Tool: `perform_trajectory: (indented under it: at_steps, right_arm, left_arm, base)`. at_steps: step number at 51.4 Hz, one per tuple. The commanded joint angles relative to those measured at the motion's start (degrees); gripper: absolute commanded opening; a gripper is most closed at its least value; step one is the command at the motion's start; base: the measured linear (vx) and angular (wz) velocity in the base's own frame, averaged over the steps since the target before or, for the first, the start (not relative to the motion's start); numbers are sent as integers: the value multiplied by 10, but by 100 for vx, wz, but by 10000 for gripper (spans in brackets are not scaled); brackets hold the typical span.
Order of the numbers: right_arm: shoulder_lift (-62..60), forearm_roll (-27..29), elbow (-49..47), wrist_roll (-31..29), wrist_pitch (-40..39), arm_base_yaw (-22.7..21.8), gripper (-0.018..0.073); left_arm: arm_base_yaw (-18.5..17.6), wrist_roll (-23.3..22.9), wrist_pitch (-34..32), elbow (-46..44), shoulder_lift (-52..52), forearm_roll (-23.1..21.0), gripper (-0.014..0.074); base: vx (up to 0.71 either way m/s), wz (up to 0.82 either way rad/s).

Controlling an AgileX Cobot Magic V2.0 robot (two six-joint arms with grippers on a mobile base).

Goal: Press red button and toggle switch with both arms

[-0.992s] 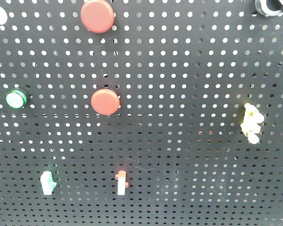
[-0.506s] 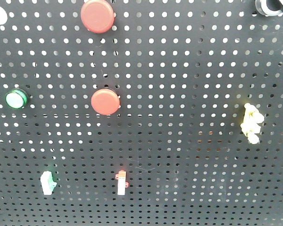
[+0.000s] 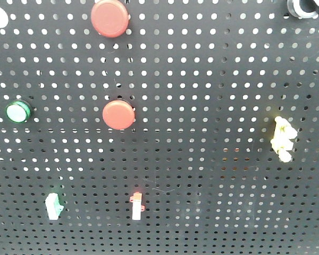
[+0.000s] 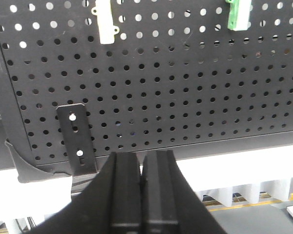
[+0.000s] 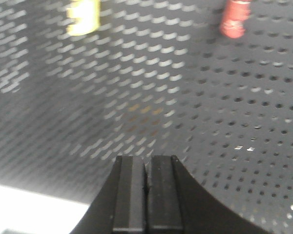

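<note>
- On the front view I see the black pegboard [image 3: 212, 95] with two red buttons: one at the top edge [image 3: 110, 17] and one near the middle [image 3: 118, 113]. I cannot say which of the two the task means.
- Lower on the board there are three small switches: one with a red tip [image 3: 136, 206], one with a green tip [image 3: 53, 205] and a yellow one [image 3: 283, 139] at the right side. The task does not tell me which is the toggle switch.
- No arm appears in the front view, so nothing touches a button or a switch at this moment.
- The left gripper [image 4: 141, 183] has its jaws pressed together and holds nothing. It sits below the lower edge of the board, well apart from the white switch and the green one at the top of its view.
- The right gripper [image 5: 146, 195] is also pressed together and empty. It points at the board, with the yellow switch and a red part far ahead; this view is blurred.
- I cannot read from the pictures if any button is pushed in or any switch is flipped. The scene fits both arms approaching the board and both arms pulled back after the pressing.
</note>
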Motion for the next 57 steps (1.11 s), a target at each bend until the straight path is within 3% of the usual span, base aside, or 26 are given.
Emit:
perform_trajectory:
  at_steps: [1,8,14,16,23,57]
  right_arm:
    - [17,-48,71,51,-154,-4,-3]
    - [14,-142,194,134,-265,-4,-3]
    - [-5,-156,260,190,-315,-4,-3]
    - [-15,-156,257,197,-284,-4,-3]
    - [-22,-156,257,181,-249,-4,-3]
    - [-22,-156,257,181,-248,-4,-3]
  left_arm:
    - [1,0,-44,20,-10,-5,1]
    - [1,0,-44,20,-10,-5,1]
    - [1,0,-44,20,-10,-5,1]
    - [1,0,-44,20,-10,-5,1]
    - [1,0,-43,20,-9,-5,1]
    - [1,0,-43,20,-9,-5,1]
  base:
    - [0,0]
    - [0,0]
    - [0,0]
    - [0,0]
    - [0,0]
    - [0,0]
